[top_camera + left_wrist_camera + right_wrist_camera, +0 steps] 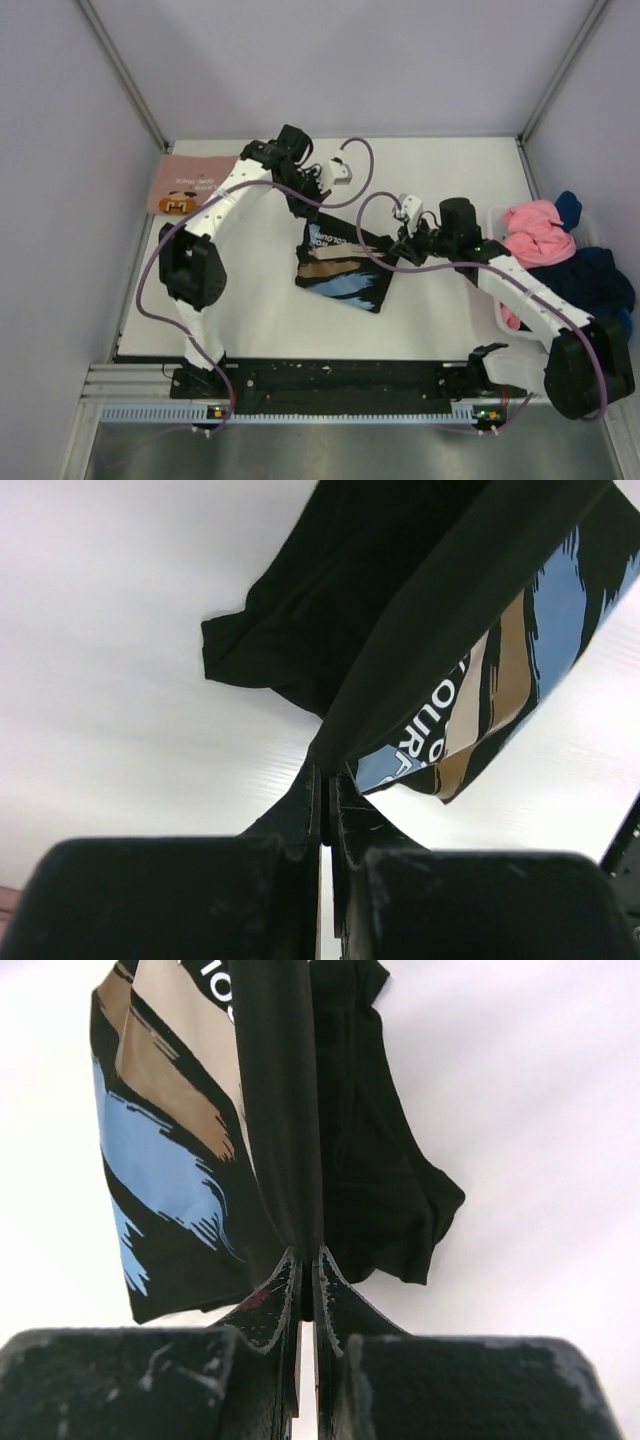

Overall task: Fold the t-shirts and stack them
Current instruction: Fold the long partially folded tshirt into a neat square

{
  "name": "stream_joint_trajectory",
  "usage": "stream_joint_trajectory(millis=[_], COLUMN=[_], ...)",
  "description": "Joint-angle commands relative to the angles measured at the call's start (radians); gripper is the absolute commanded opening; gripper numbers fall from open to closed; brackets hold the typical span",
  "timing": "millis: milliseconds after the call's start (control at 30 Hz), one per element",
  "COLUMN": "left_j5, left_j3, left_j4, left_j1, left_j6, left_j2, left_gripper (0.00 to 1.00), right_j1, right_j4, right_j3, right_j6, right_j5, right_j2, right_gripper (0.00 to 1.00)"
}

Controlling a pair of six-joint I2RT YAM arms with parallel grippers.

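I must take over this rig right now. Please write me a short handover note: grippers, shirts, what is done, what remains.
Left gripper: shut on the black t-shirt.
Right gripper: shut on the same shirt, at another spot.
Done: pink printed shirt lies folded at the far left corner.
To do: finish folding the black one, stack it; then the heap of shirts at the right.

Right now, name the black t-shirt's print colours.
The black t-shirt shows blue, tan, white streaks; right wrist view.

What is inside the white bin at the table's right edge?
A crumpled pink t-shirt on top, blue cloth behind it and navy cloth beside it. The right arm crosses the bin; anything underneath is hidden.
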Motion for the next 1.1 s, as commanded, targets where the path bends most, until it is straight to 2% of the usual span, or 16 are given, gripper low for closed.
stream_joint_trajectory(millis=[0,133,267,400,600,633,733,767,800,933,1000,1067], left_j5=[0.007,-0.056,-0.117,-0.191,-0.289,-0.300,-0.356,-0.373,-0.396,-0.439,-0.387,-0.296], left_j3=[0.167,0.250,0.267,0.267,0.278,0.286,0.315,0.338,0.352,0.333,0.280,0.165], left_j4=[-0.020,0.002,0.073,0.147,0.243,0.258,0.300,0.306,0.315,0.358,0.367,0.390], left_j1=[0.026,0.029,0.030,0.029,0.027,0.026,0.029,0.029,0.030,0.059,0.085,0.104], left_j6=[-0.058,-0.105,-0.142,-0.169,-0.199,-0.207,-0.259,-0.273,-0.294,-0.420,-0.515,-0.584], left_j2=[0.139,0.251,0.316,0.351,0.414,0.424,0.449,0.454,0.452,0.390,0.325,0.247], left_gripper=[0.00,0.00,0.00,0.04,0.15,0.18,0.37,0.42,0.46,0.53,0.56,0.59], right_j1=[-0.072,-0.126,-0.134,-0.132,-0.134,-0.134,-0.134,-0.134,-0.135,-0.153,-0.160,-0.160], right_j4=[0.135,0.158,0.204,0.219,0.219,0.215,0.173,0.150,0.133,0.015,-0.029,-0.078], right_j3=[0.036,0.057,0.065,0.097,0.171,0.186,0.270,0.299,0.332,0.445,0.462,0.462], right_j6=[0.051,0.100,0.111,0.143,0.192,0.203,0.237,0.247,0.263,0.355,0.439,0.511], right_j5=[-0.049,-0.006,0.040,0.083,0.239,0.267,0.357,0.391,0.419,0.485,0.493,0.482], right_j2=[0.099,0.190,0.257,0.338,0.481,0.504,0.584,0.614,0.635,0.656,0.624,0.584], right_gripper=[0.00,0.00,0.00,0.00,0.00,0.04,0.18,0.29,0.34,0.47,0.50,0.53])
